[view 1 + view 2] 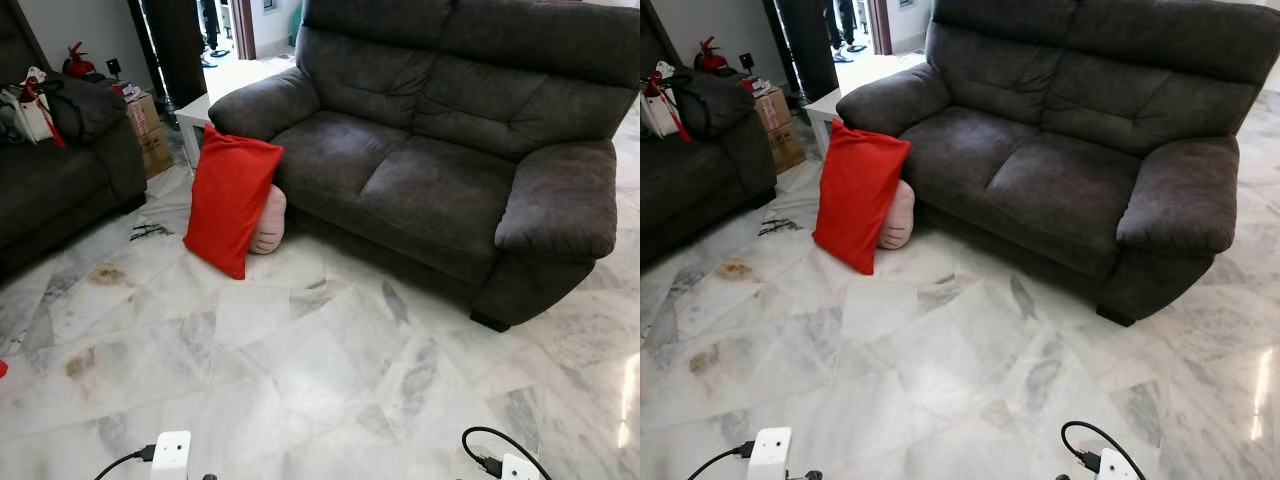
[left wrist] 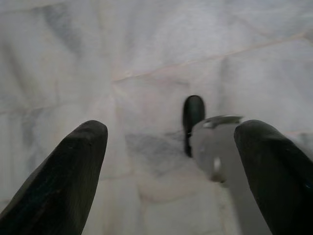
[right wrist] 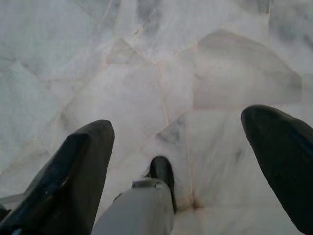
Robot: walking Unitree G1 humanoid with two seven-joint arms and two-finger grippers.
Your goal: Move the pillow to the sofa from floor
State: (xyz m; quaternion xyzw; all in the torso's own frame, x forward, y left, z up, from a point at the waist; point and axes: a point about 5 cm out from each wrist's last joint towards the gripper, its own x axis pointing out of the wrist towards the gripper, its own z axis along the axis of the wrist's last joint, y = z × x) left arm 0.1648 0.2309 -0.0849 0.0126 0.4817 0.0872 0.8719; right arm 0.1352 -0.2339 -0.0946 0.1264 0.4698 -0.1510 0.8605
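Leaning on the sofa (image 1: 440, 130), the red pillow (image 1: 230, 198) stands on the floor (image 1: 300, 380).

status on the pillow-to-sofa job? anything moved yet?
Done: nothing yet. The red pillow stands on the marble floor, leaning by the sofa front near its arm, with a pink cushion behind it.
In hand: nothing. The left gripper and right gripper are open, pointing down at bare floor some way short of the pillow.
Left: approach, grasp the pillow, lift it onto the sofa seat.
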